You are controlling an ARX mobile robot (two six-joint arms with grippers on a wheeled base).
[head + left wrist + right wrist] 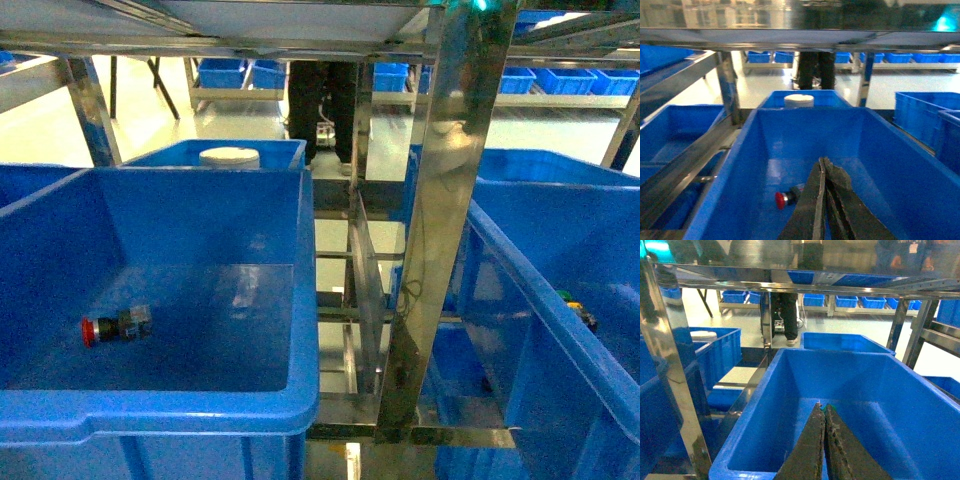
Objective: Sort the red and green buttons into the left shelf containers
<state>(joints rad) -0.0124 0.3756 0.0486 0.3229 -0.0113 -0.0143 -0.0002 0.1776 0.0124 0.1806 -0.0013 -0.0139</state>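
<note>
Two large blue bins were seen side by side from the head camera, divided by an upright steel post of the rack. Nearest, at the bottom of each wrist view, a pair of dark fingers was shown pressed together with no gap and nothing between them: the left gripper was closed and empty over the left bin, and the right gripper was likewise closed and empty over the right bin. Neither gripper could be made out in the head view.

On the floor of the left bin, towards its left side, the red button was found lying on its side, cap to the left; in the left wrist view it lay just to the left of the closed fingers, partly hidden by them. In the right bin, just inside its left wall in the head view, a small object with green and yellow on it was glimpsed, probably the green button, though it was too small to be told for certain.

Behind the left bin another blue bin was set, with a white round lid showing in it. Farther off, rows of small blue bins were ranged on distant shelves, and a person's dark legs were seen on the pale floor.
</note>
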